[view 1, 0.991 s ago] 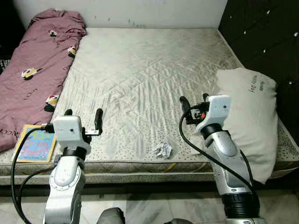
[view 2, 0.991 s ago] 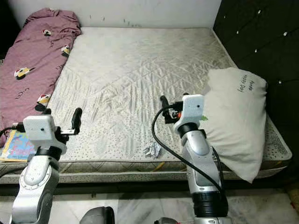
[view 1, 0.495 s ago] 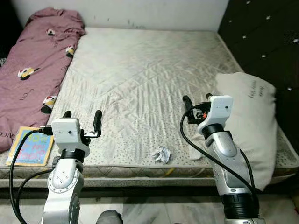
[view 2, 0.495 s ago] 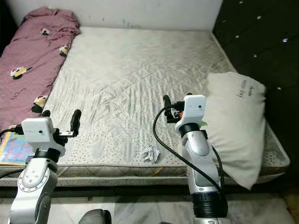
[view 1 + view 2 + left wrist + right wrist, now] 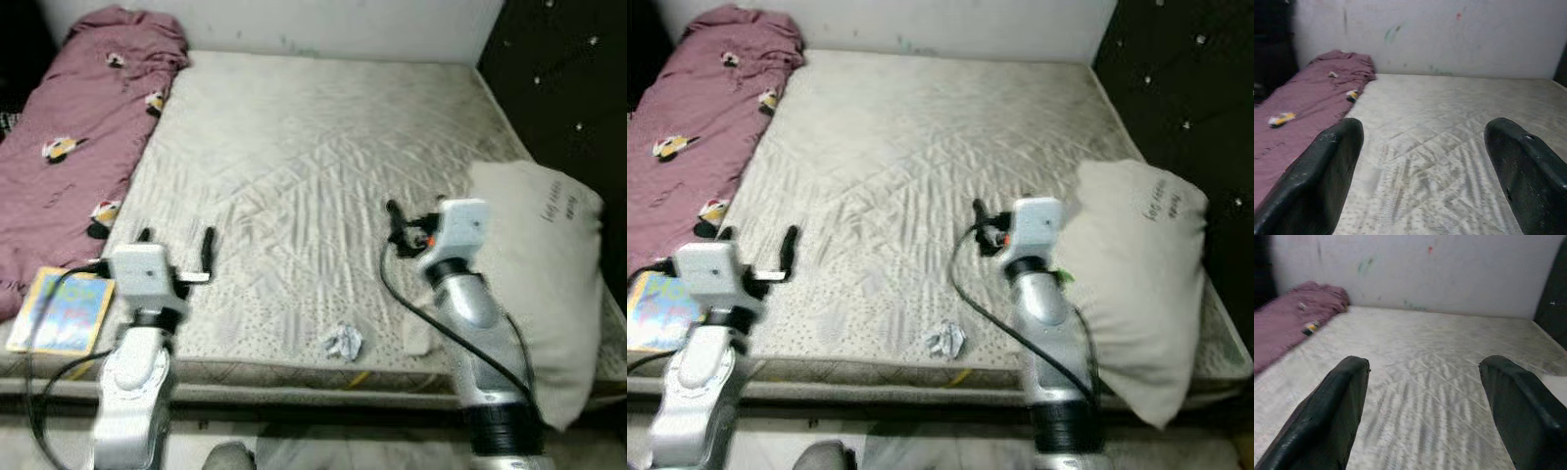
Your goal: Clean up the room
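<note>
A humanoid robot stands at the foot of a bare quilted mattress (image 5: 313,147), both silver arms raised over its near edge. The left gripper (image 5: 176,250) hovers above the near left part of the bed, its two black fingers (image 5: 1327,171) spread wide and holding nothing. The right gripper (image 5: 413,217) hangs over the near right part, just beside a large off-white pillow (image 5: 539,284); its fingers (image 5: 1332,406) are likewise parted and empty. Both grippers point up the bed toward the marked white wall (image 5: 1449,34) at its head.

A small crumpled wad of paper (image 5: 342,342) lies on the mattress close to the near edge, between the two arms and touching neither. A colourful book (image 5: 61,310) with a yellow border rests at the near left corner, just below the end of a long maroon blanket (image 5: 78,147) printed with small cartoon figures, which runs along the left side of the bed up to the wall. The pillow leans at the right side of the mattress, overhanging its edge, with dark script printed on its upper face. A dark studded panel (image 5: 568,78) rises to the right of the bed. The head views are slightly blurred.
</note>
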Controlling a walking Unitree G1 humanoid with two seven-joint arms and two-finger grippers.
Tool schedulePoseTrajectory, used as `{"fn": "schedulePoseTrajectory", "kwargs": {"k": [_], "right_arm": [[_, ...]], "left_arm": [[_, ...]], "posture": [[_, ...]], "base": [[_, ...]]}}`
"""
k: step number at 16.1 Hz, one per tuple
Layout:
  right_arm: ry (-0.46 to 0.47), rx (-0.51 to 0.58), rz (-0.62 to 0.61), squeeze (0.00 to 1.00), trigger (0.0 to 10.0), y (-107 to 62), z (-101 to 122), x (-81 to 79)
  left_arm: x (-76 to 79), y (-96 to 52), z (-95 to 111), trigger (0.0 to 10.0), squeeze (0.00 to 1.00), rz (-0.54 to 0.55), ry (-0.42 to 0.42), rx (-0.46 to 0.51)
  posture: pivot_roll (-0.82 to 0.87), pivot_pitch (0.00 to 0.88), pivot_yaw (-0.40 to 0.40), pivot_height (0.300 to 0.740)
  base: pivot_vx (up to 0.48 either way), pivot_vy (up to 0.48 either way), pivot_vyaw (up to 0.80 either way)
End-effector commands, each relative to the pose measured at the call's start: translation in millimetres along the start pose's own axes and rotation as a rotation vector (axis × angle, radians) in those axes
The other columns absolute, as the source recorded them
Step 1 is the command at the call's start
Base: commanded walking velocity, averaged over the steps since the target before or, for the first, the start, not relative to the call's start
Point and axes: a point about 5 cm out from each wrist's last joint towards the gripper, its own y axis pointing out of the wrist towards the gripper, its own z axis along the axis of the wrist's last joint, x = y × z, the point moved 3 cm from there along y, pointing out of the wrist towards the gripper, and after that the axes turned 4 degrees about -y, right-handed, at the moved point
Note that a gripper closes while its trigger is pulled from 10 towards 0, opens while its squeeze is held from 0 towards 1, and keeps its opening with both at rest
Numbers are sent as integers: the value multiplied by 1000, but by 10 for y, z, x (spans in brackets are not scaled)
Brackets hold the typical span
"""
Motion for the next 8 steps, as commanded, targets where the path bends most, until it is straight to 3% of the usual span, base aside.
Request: {"fn": "schedulePoseTrajectory", "kwargs": {"k": [1,5,6,8], "right_arm": [[-17,-12,-42,0,10000,-42,-45,142],[-43,-8,-44,0,10000,-24,-35,159],[-51,-8,-39,0,10000,-26,-34,159],[-55,-8,-38,0,10000,-30,-34,167]], "left_arm": [[80,8,-2,10000,0,-23,-17,0],[123,8,-15,10000,0,-31,-30,-7],[107,21,-11,10000,0,-4,0,4],[101,25,-15,10000,0,6,6,3]], "posture": [[61,62,-37,740],[60,61,-34,740],[59,64,-36,740],[58,65,-38,740]], "base": [[307,0,0],[306,0,0],[0,0,0],[0,0,644]]}}
